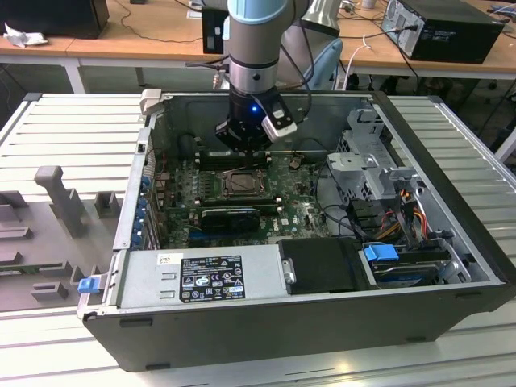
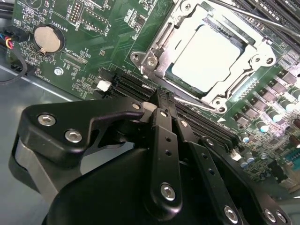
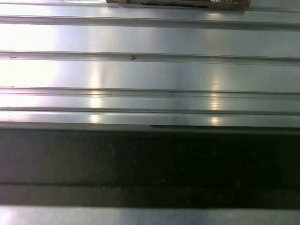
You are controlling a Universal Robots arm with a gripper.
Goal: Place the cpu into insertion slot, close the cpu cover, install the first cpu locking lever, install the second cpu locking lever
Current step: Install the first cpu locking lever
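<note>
The gripper point(image 2: 158, 107) is matte black, dotted with small silver screw heads. Just beyond it, the cpu point(image 2: 211, 58) has a pale silver top, framed by the silver-grey cpu cover point(image 2: 161, 37). The circuit board point(image 2: 70, 56) around them is green with fine white markings and carries a silver coin battery point(image 2: 47, 38). Black memory slots point(image 2: 126, 86) run beside the gripper. Above the gripper, the arm point(image 1: 258, 12) is light blue and grey. The tabletop point(image 1: 64, 121) is ribbed silver.
</note>
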